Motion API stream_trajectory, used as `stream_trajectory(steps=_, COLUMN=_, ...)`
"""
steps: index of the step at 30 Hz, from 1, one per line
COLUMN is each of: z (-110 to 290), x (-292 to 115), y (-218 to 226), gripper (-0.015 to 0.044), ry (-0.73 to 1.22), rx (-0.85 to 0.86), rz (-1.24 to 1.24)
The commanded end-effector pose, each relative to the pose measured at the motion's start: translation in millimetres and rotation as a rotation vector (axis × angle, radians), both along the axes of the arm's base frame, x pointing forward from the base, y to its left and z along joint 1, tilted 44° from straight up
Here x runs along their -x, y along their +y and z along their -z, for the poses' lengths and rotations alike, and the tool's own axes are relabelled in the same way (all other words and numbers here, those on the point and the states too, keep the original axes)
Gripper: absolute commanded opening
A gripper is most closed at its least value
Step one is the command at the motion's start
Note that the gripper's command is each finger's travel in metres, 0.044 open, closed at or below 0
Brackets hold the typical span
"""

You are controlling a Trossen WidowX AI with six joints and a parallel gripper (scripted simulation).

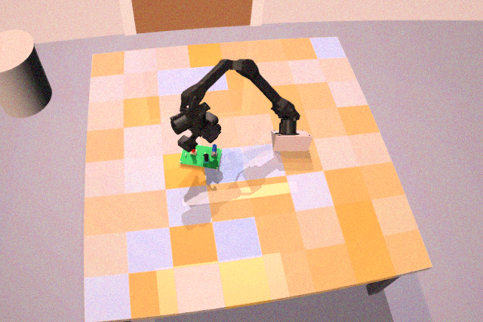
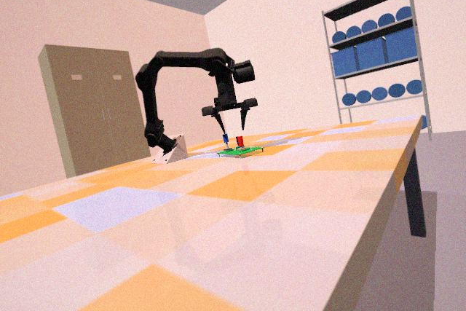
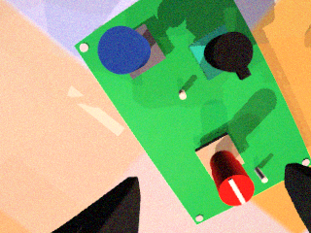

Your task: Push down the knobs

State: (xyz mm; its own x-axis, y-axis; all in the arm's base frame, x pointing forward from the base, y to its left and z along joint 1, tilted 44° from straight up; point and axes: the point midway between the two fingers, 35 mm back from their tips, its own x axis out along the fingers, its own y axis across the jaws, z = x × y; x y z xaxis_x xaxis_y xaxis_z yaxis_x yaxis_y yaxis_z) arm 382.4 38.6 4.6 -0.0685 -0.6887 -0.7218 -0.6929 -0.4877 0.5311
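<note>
Gripper [image 2: 232, 129] hangs spread and empty above the circuit board [image 3: 155, 123] at frame centre.
Red knob [image 3: 235, 188] lower right, blue knob [image 3: 123, 49] upper left: any further push should run straight down the shaft.

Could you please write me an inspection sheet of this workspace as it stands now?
Surface: checkered table in orange, cream and pale blue tiles.
Job's things: green circuit board on the table; blue knob and red knob on their potentiometers; a black knob also on the board. Whether either knob is fully down, I cannot tell.
Clutter: nothing seen.
Grippers: gripper open, holding nothing, its tips above the board and touching neither knob.
Cables: nothing seen.
Surroundings: arm base beside the board; cabinet, shelf rack with blue boxes, a cylinder on the floor.
</note>
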Motion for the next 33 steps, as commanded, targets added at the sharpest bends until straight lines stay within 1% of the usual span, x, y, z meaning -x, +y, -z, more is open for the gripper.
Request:
stream_trajectory(steps=1, z=-5.5, x=35.0, y=14.4, gripper=0.0394, ry=0.004, rx=-0.006, rz=-0.007)
stream_trajectory(steps=3, z=-8.8, x=57.1, y=18.9, gripper=0.044, ry=0.004, rx=-0.007, rz=-0.007)
stream_trajectory(steps=9, z=-15.4, x=126.9, y=21.3, gripper=0.044, ry=0.006, rx=-0.005, rz=-0.003)
stream_trajectory(steps=11, z=-16.2, x=142.3, y=19.5, gripper=0.044, ry=0.006, rx=-0.003, rz=-0.002)
stream_trajectory(steps=33, z=-16.3, x=144.2, y=19.3, gripper=0.044, ry=0.006, rx=-0.002, rz=-0.002)
